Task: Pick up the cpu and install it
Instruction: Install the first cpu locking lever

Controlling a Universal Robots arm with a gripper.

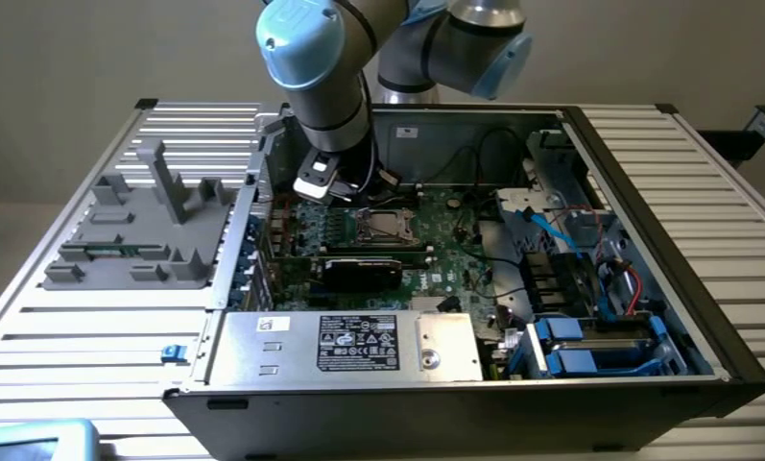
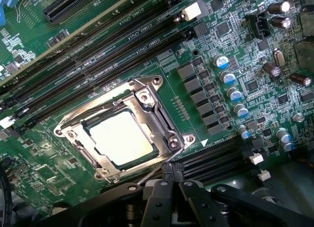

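The cpu (image 2: 120,138) lies flat inside the motherboard socket, its pale shiny top showing through the metal socket frame (image 2: 147,101) that surrounds it. In the exterior view the cpu (image 1: 385,227) is a small bright square in the middle of the green motherboard (image 1: 466,245). My gripper (image 2: 171,169) hovers just beside one edge of the socket frame, its two black fingers pressed together with nothing between them. Seen from outside, the gripper (image 1: 335,192) hangs inside the open computer case, a little to the exterior view's left of the socket.
Several long black memory slots (image 2: 113,38) run beside the socket, and capacitors (image 2: 230,79) stand along its other side. A black graphics card (image 1: 363,269) sits in front of the socket. The power supply (image 1: 350,344), drive bays (image 1: 587,346) and case walls hem in the board. A grey fixture (image 1: 145,226) stands outside.
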